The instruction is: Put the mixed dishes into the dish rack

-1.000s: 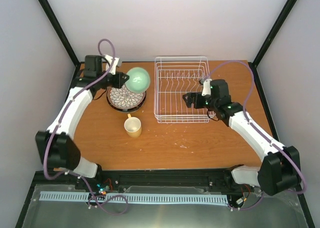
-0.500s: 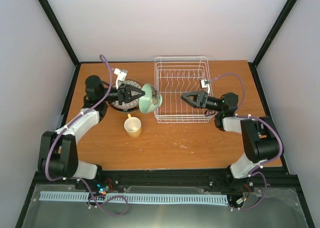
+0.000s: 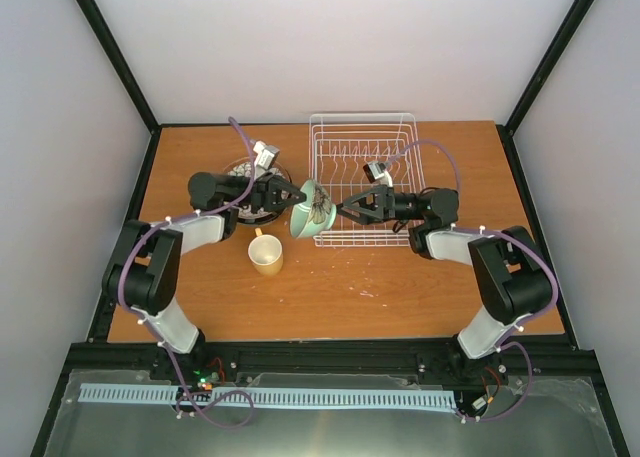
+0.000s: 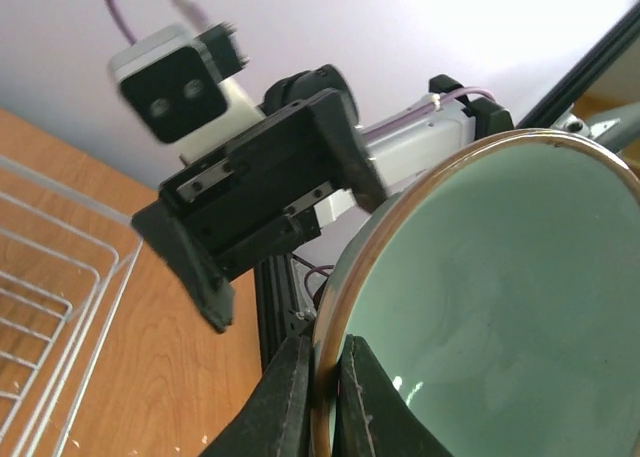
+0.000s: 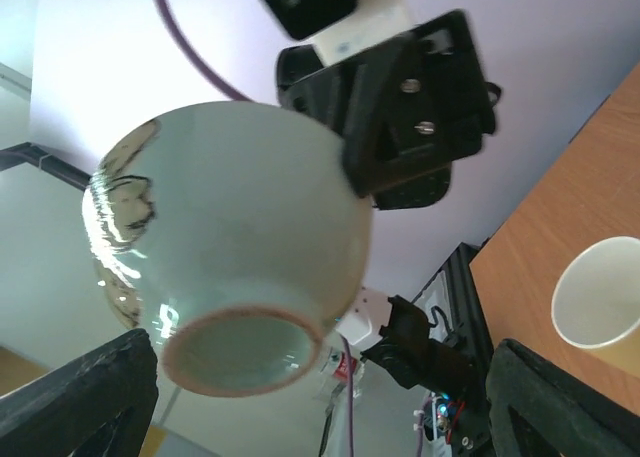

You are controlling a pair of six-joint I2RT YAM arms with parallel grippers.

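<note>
Left tool (image 4: 322,382) clenched on the rim of the pale green glazed bowl (image 3: 311,208), one finger inside and one outside. Bowl is airborne, tipped on its side at the left edge of the white wire dish rack (image 3: 362,137): opening faces the left arm, foot ring faces the right tool (image 3: 351,209). Right tool released, fingers spread wide, aimed at the foot; contact with bowl: cannot tell. Yellow ceramic mug (image 3: 266,254) upright on the wooden desk (image 3: 400,287), just beside the bowl. Stack of round plates (image 3: 243,169) partly hidden under the left arm.
</note>
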